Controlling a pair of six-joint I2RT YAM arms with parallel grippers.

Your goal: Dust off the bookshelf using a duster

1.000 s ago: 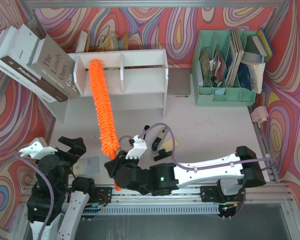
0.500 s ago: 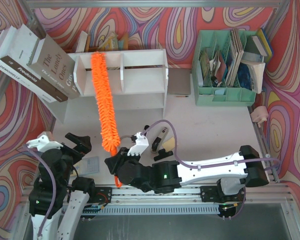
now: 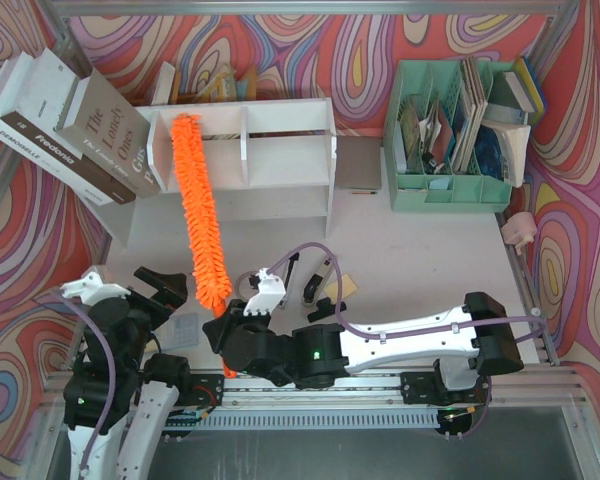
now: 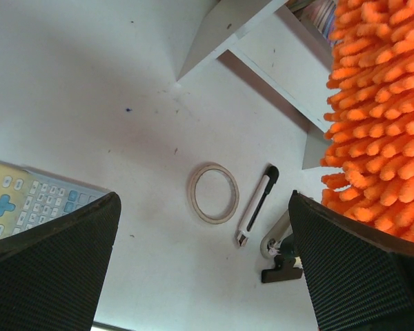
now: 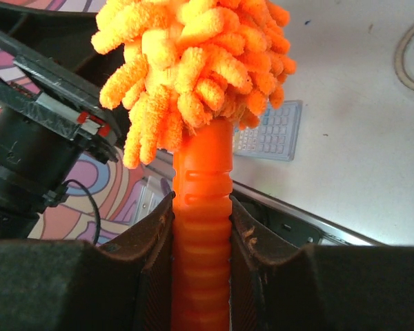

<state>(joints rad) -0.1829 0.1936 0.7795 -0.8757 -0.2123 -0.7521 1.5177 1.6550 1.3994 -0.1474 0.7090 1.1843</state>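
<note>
**Duster (image 3: 202,205) reached to the bookshelf (image 3: 285,150)**

From above, the duster was long, fluffy and bright orange. Its tip was at the shelf's upper left compartment. Its low end was in the right gripper (image 3: 224,345). The left gripper (image 3: 123,290) was near it.

The left wrist view showed that gripper's fingers (image 4: 52,262) wide apart above a tape ring (image 4: 212,193).

The right wrist view showed both fingers (image 5: 155,262) clamped on the ribbed orange handle.

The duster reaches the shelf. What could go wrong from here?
The right gripper holds the duster only by its handle; the long head could twist in the grip.
Its tip lies left of the shelf divider; a sweep right may snag there.
Books lean against the shelf's left end; a push might shift them.
</note>
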